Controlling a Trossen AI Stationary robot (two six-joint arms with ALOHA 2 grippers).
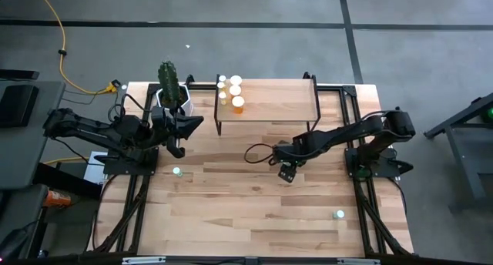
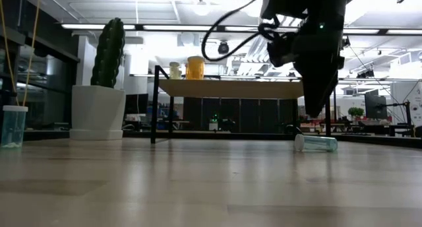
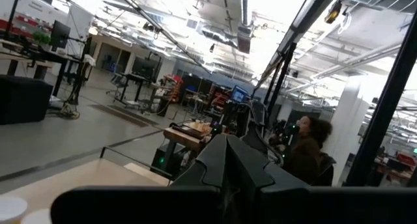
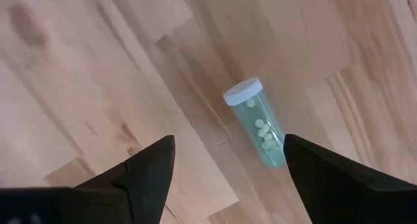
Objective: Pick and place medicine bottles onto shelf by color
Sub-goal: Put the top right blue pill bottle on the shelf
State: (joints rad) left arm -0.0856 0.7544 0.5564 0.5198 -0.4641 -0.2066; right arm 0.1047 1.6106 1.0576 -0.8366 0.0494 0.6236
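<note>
The shelf (image 1: 269, 103) stands at the far middle of the table and carries several white-capped bottles (image 1: 235, 85) and an orange one (image 1: 238, 104) at its left end. A pale green bottle (image 4: 259, 125) with a white cap lies on its side on the table. It also shows in the low view (image 2: 316, 143). My right gripper (image 4: 228, 178) hovers above it, open and pointing down, and touches nothing. My left gripper (image 1: 194, 123) is shut and empty, held up between the cactus and the shelf. Two more pale green bottles (image 1: 177, 171) (image 1: 339, 214) stand on their bases on the table.
A cactus in a white pot (image 1: 169, 92) stands at the far left, beside the shelf's left end. One upright green bottle shows at the left of the low view (image 2: 13, 126). A person sits in the room beyond the table (image 3: 309, 152).
</note>
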